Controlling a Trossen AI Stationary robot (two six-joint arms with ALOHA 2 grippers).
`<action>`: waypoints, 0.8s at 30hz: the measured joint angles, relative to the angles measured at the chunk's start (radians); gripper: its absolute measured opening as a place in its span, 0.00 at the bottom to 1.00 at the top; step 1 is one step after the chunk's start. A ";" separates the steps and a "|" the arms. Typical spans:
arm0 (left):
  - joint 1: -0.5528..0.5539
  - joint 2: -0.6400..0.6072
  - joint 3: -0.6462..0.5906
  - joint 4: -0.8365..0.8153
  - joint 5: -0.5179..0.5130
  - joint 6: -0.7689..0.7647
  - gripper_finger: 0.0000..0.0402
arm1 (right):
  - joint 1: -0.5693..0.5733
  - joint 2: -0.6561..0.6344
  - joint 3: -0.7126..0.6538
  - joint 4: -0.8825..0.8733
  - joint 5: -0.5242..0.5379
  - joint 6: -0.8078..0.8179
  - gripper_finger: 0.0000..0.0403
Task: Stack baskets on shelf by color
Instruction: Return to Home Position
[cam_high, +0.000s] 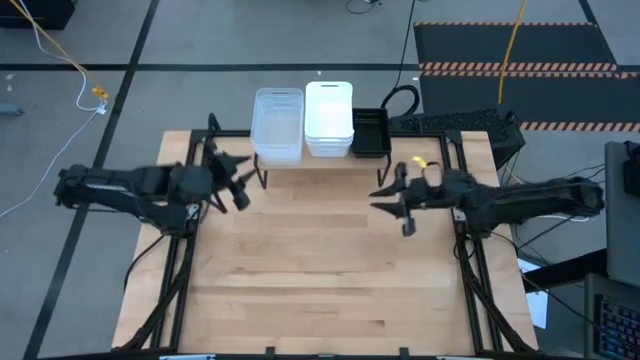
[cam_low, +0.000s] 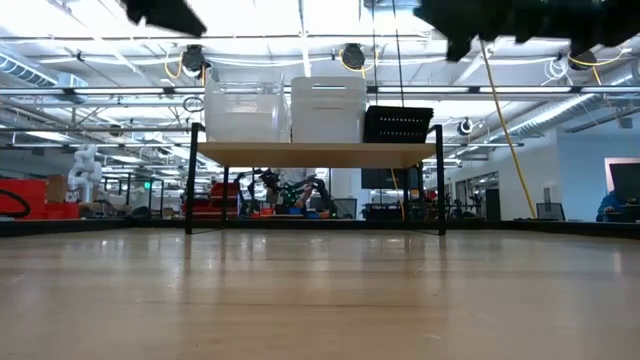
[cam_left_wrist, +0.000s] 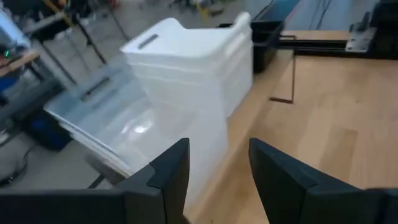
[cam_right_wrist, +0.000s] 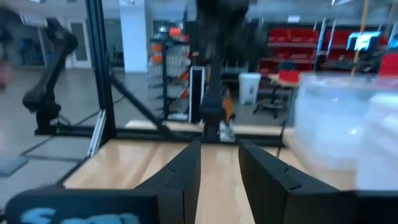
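Baskets stand sorted in three stacks on the shelf (cam_low: 320, 153), which sits at the far edge of the table (cam_high: 320, 290). The clear baskets (cam_high: 278, 128) are on the left and the white baskets (cam_high: 328, 118) are in the middle, just beside the clear ones. The lower black baskets (cam_high: 370, 132) are on the right, just beside the white.

The left end effector (cam_high: 242, 182) hangs above the table near the shelf's left legs. It is in front of the clear stack and a little to its left, near it but not touching. Its fingers are spread fairly wide with nothing between them. In its wrist view the clear and white stacks lie just beyond the fingertips, with the black stack farther behind.

The right end effector (cam_high: 385, 200) hangs above the table in front of the black stack and a little to its right, apart from the shelf. Its fingers stand a narrow gap apart and hold nothing. It points across the table toward the left arm's side, and the clear and white stacks show blurred at one edge of its wrist view.

From table height, both arms show only as dark shapes at the upper edge, higher than the tops of the stacks. The shelf's thin black legs rest on the table below the plank.
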 joint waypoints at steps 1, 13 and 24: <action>-0.009 -0.032 -0.080 0.081 0.000 0.026 0.42 | -0.006 -0.042 0.007 -0.041 0.000 -0.005 0.26; -0.010 -0.318 -0.667 0.796 0.012 0.161 0.42 | -0.038 -0.519 0.013 -0.396 -0.001 0.035 0.26; 0.006 -0.566 -0.752 0.678 0.033 0.134 0.42 | -0.038 -0.720 0.013 -0.717 -0.035 0.021 0.26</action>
